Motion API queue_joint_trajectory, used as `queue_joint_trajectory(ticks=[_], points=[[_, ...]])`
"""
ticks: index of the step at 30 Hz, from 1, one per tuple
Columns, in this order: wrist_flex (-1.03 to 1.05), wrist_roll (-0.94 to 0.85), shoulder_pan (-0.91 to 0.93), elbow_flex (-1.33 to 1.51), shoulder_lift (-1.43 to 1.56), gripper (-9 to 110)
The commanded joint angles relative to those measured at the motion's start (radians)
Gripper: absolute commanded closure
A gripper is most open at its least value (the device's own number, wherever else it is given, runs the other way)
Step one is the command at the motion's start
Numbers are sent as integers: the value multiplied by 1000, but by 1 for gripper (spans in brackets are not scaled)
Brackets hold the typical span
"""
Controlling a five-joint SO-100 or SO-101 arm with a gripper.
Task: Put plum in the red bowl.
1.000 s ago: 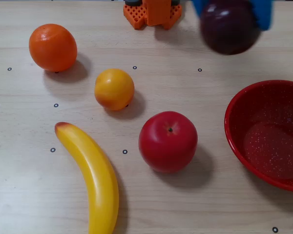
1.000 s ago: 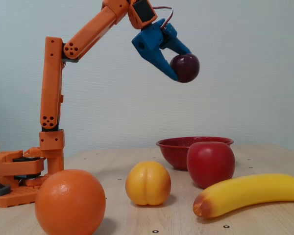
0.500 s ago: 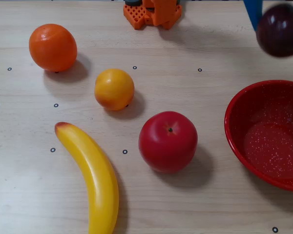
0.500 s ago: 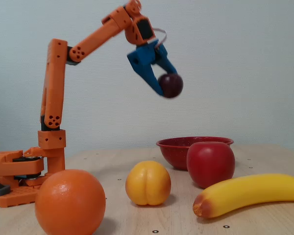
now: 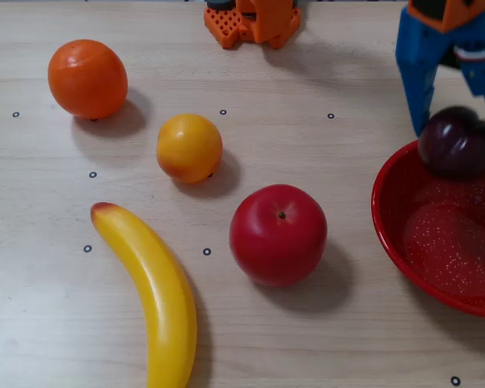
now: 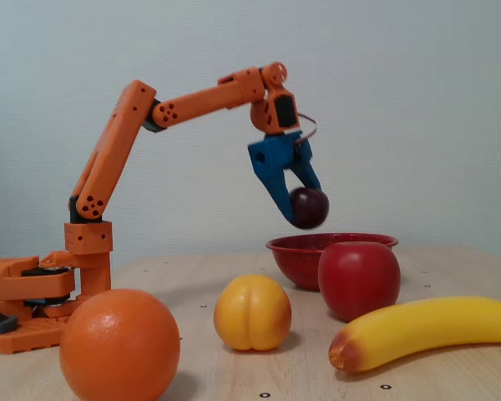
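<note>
So the plum [image 5: 457, 149] is pinched between my two blue fingers [image 5: 415, 89], hanging in the air. In the fixed view it sits at the tip of my pincer [image 6: 307, 208], just above the rim of the red bowl [image 6: 294, 249] and not touching it. From overhead the plum overlaps the bowl's far rim [image 5: 385, 177], so I'm over the edge of the bowl rather than its middle. The speckled inside of the bowl spreads out below and toward the camera from my pincer [image 5: 457, 141].

In the fixed view my fingers point down, with the orange arm [image 6: 204, 97] stretching back to the left toward its base [image 6: 25, 292].

Everything else is off to the left of my pincer in the overhead view. The red apple [image 5: 278, 234] is the nearest, sitting on the wooden table [image 5: 323, 339] just beside the bowl but not touching it. Further left is the small yellow-orange fruit, peach-looking to me [image 5: 189, 147], then the banana [image 5: 155, 291] lying curved toward the near edge, and the orange [image 5: 87, 78] is the furthest away. All of them are well apart from my fingers.
</note>
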Motion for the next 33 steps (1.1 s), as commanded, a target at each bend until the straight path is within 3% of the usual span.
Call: queue_joint_trajectory(ticks=[1, 20, 22, 24, 33], points=[[-41, -32, -9, -92, 32, 102], [-107, -129, -6, -241, -235, 102], [-100, -137, 2, -236, -244, 83], [-109, -135, 11, -224, -245, 54], [-152, -137, 28, -196, -163, 51]])
